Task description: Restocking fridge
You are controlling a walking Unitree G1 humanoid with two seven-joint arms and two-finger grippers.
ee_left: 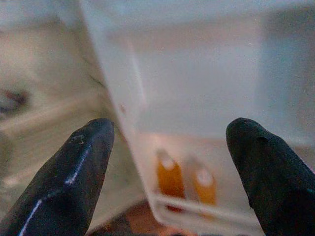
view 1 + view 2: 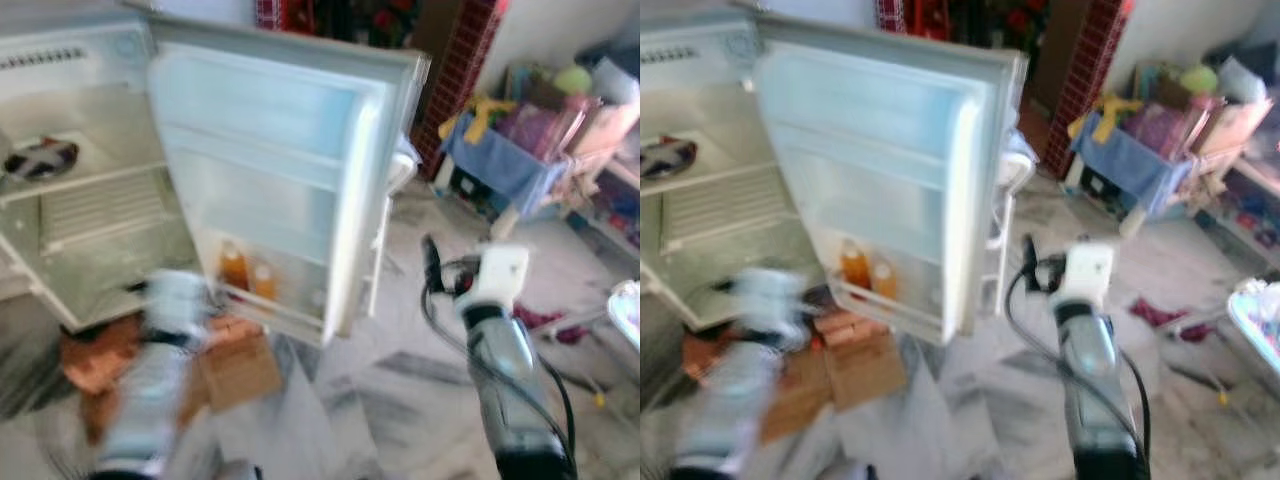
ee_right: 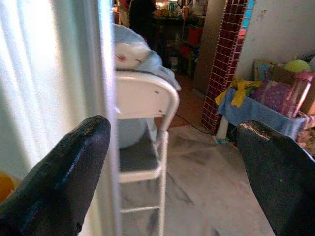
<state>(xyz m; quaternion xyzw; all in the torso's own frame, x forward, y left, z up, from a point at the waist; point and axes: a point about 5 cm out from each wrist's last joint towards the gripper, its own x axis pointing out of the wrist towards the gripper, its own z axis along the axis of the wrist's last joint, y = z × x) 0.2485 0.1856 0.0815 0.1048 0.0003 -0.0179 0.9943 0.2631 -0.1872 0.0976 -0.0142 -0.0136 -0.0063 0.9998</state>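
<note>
- No readable text, label, brand or number anywhere here.
- The two orange bottles [image 1: 170, 178] in the fridge door [image 2: 270, 180] shelf are too blurred to make out any label.

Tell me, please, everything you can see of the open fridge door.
The fridge door is white, looks like moulded plastic inside, and is swung wide open with its inner face to the camera. Shelf rails run across its upper and middle parts; those look bare. The bottom door shelf holds two orange bottles standing upright side by side. The door's outer edge is beside a white chair. The left pincer is open and points at the bottom shelf without touching it.
</note>
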